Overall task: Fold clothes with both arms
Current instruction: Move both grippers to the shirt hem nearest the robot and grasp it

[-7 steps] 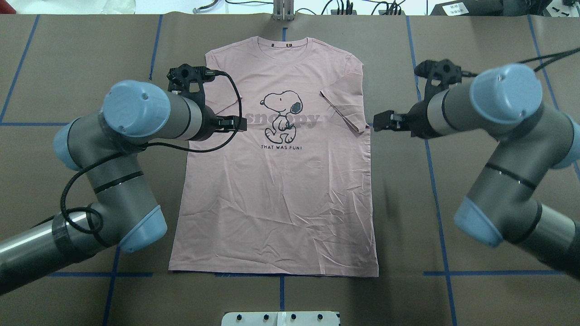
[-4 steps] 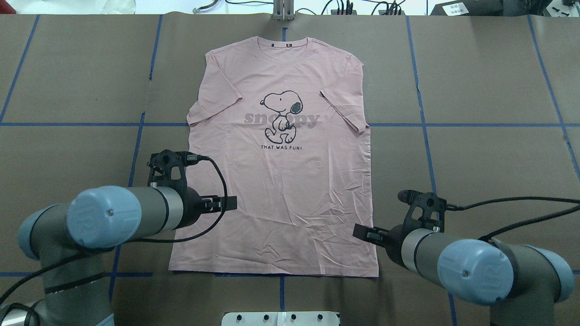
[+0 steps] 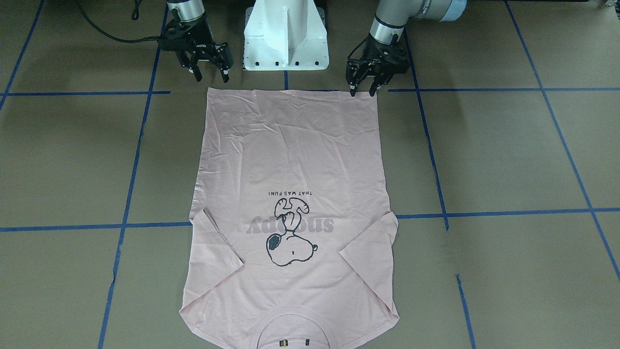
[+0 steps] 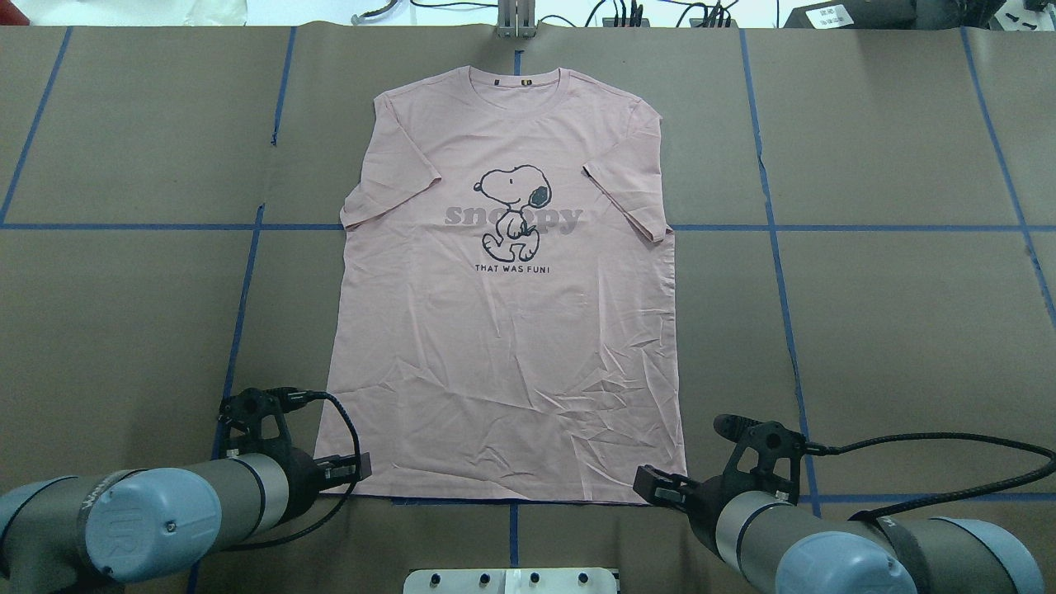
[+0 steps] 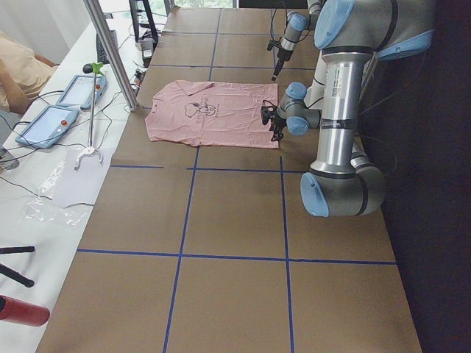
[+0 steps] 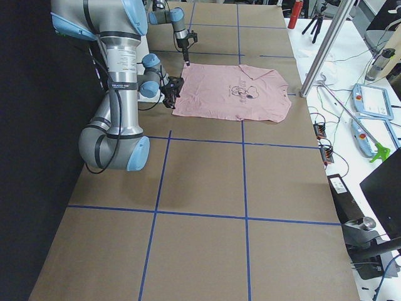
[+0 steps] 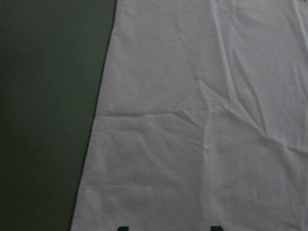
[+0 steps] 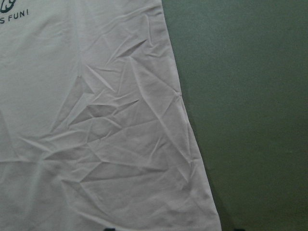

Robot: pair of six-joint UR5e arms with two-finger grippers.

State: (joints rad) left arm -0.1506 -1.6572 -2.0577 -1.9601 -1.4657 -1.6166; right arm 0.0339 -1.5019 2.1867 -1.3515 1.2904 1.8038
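Observation:
The pale pink T-shirt [image 4: 503,346] lies flat on the brown table, print up, collar far from me, both sleeves folded in over the chest. My left gripper [image 4: 351,472] stands open at the hem's left corner; in the front view its fingertips [image 3: 352,92] reach the hem edge. My right gripper [image 4: 652,485] is open too, just off the hem's right corner [image 3: 212,77], a little short of the cloth. Each wrist view shows wrinkled hem cloth [image 7: 192,120] [image 8: 96,120] and one side edge. Neither gripper holds anything.
The white pedestal base [image 3: 286,34] stands between the arms, right behind the hem. Blue tape lines [image 4: 775,272] grid the brown table cover. Cables trail from both wrists. Tablets [image 5: 48,121] and stands lie on a side bench beyond the collar end.
Both arms have swept back from sleeve level along the shirt's sides to the hem corners near the base. The shirt has not moved; both grippers stayed open.

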